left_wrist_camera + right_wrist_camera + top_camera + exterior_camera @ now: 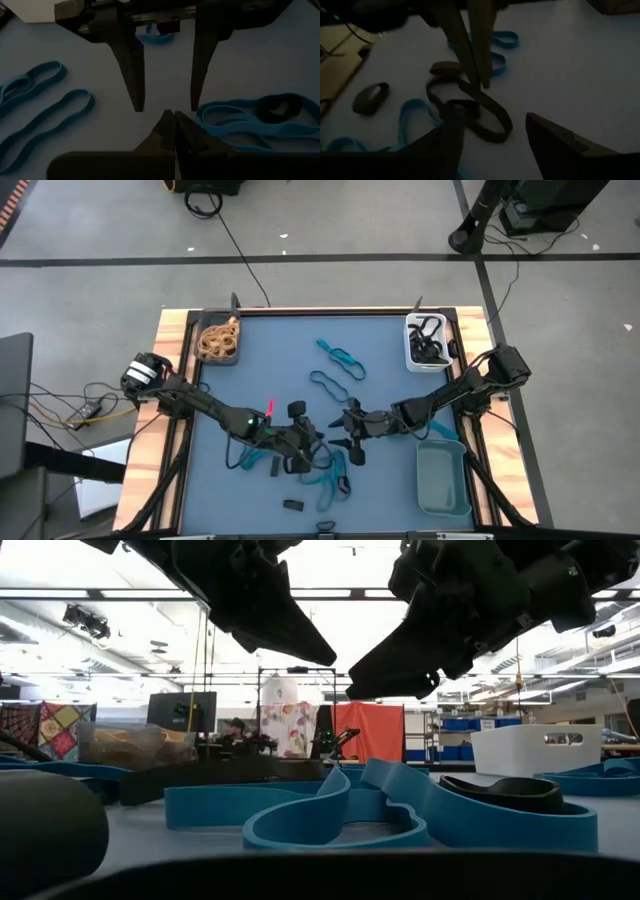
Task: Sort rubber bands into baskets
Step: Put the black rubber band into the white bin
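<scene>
Across the blue-topped bench (pixel 300 350), the left claw (pixel 305 448) pinched together faced the parted right claw (pixel 343 442) over loose blue rubber bands (pixel 330 480), likely contesting 1 pickup.

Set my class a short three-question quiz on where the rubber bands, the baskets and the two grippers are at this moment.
1. True or false: the tan rubber bands lie in the white basket.
2. Which basket holds the black rubber bands? A, the dark basket; B, the white basket; C, the grey-teal basket.
3. Fill in: over the middle of the table, the ___ gripper's fingers stand open.

Key:
1. False; they lie in the dark basket.
2. B.
3. Right: the right gripper is open and the left gripper is shut.
</scene>
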